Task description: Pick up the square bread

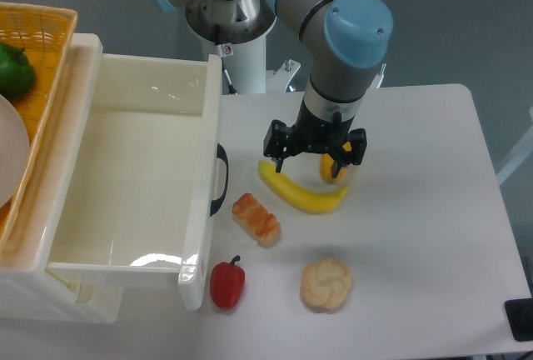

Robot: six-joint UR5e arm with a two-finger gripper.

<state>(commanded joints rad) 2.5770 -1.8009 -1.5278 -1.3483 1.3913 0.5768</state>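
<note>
Fixed camera, the only view: the small blocky orange-brown square bread lies on the white table, just right of the open white plastic drawer bin and its black handle. It lies diagonally, long axis running upper-left to lower-right, nothing touching it. The red pepper sits near it below-left, the round pale beige bun below-right, and the yellow banana just above-right.

The black two-finger gripper hangs over the upper end of the banana, with a small orange object partly hidden behind one finger. It is up and right of the bread and not in contact with it. Fingers are spread apart, with nothing clamped between them.

Handling, my judgement: looks like a light toy loaf, probably fairly stiff, with a crust matte enough not to slip much. Low fragility. Best hold is across the short width at mid-length, jaws on the two long flat sides, so the wrist needs rotating to match the diagonal. Clearance to pepper and banana looks adequate for open fingers; the drawer handle side is tighter.

A woven yellow basket holding a green pepper sits at far left, irrelevant here.
</note>
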